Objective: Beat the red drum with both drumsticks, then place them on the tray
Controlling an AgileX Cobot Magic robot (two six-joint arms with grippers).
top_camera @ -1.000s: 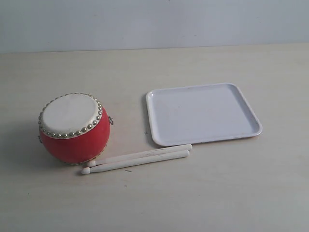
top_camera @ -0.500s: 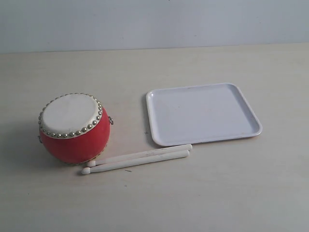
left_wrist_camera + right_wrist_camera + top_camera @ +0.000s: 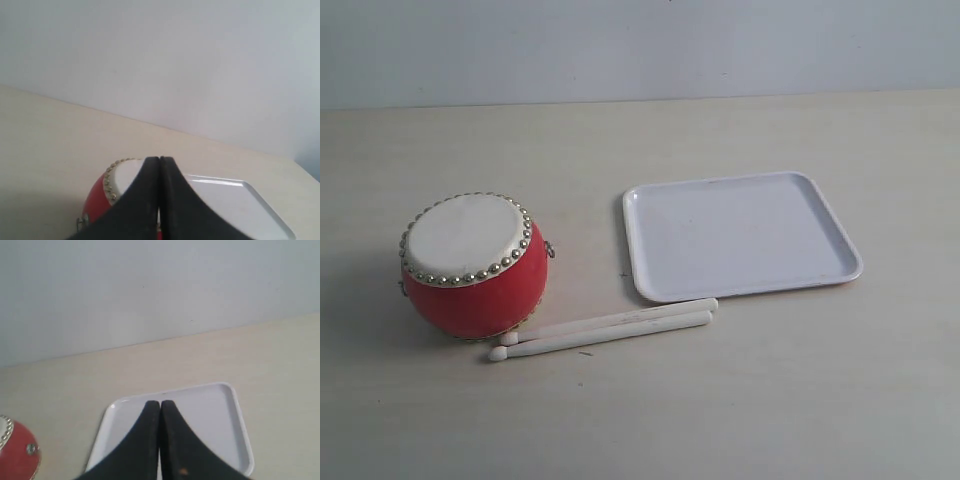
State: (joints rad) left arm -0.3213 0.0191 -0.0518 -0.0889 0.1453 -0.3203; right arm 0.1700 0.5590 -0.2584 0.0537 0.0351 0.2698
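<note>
The red drum point(image 3: 473, 265) with its off-white skin and silver studs stands on the table at the left. Two cream drumsticks point(image 3: 605, 329) lie side by side on the table, between the drum's base and the near edge of the white tray point(image 3: 740, 235). Neither arm shows in the exterior view. In the left wrist view my left gripper point(image 3: 159, 161) is shut and holds nothing, with the drum point(image 3: 97, 197) and tray point(image 3: 240, 205) beyond it. My right gripper point(image 3: 160, 404) is also shut and holds nothing, with the tray point(image 3: 227, 420) behind it and the drum point(image 3: 17, 452) off to one side.
A pale wooden tabletop point(image 3: 770, 400) carries everything, with a plain light wall point(image 3: 640, 50) behind its far edge. Nothing lies on the tray.
</note>
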